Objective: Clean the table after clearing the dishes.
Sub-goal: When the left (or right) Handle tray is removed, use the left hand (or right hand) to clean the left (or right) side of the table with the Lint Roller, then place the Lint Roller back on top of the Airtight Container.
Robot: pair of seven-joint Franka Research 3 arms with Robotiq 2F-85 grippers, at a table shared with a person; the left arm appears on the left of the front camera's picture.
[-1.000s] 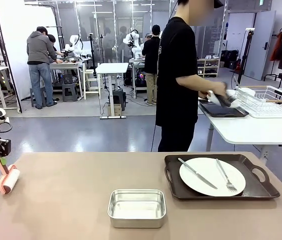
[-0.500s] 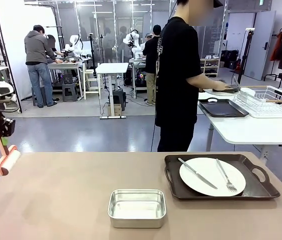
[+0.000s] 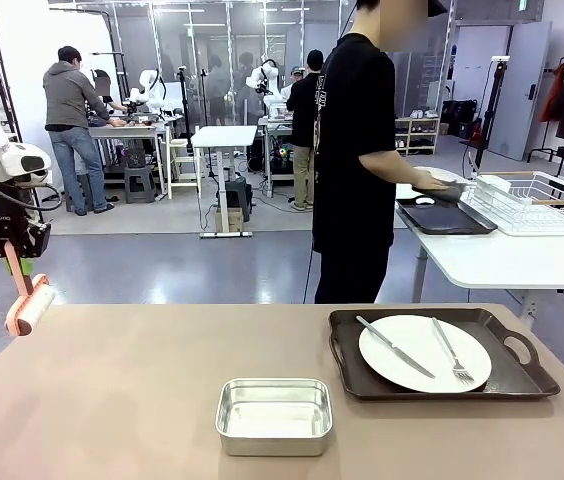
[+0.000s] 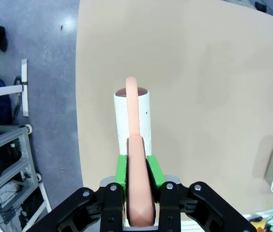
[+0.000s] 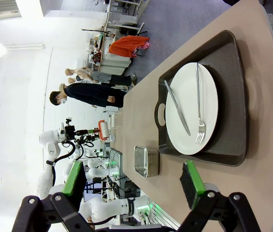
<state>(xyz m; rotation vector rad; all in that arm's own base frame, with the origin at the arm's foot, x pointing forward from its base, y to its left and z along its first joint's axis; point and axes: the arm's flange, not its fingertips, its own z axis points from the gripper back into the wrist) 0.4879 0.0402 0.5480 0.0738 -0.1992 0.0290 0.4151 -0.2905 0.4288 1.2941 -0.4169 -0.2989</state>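
My left gripper (image 3: 9, 255) hangs above the tan table's (image 3: 142, 380) far left corner, shut on the pink handle of a lint roller (image 3: 34, 308) whose white roll is clear of the top. From the left wrist, the green pads (image 4: 121, 169) clamp the handle and the roller (image 4: 132, 116) points down over the table's edge (image 4: 199, 72). One of the dishes, a white plate (image 3: 424, 352) with knife and fork, lies on a dark tray (image 3: 522, 385) at the right. My right gripper (image 5: 133, 178) stands open facing the plate (image 5: 192, 108) and tray (image 5: 233, 96).
A small steel pan (image 3: 274, 415) sits at the table's front middle. Beyond the far edge a person (image 3: 357, 170) stands at a white table (image 3: 502, 262) with a wire rack (image 3: 537, 200) and another dark tray (image 3: 442, 218).
My left arm has lifted the roller off the table and shifted slightly right. The person's hands have moved over the tray on the white table.
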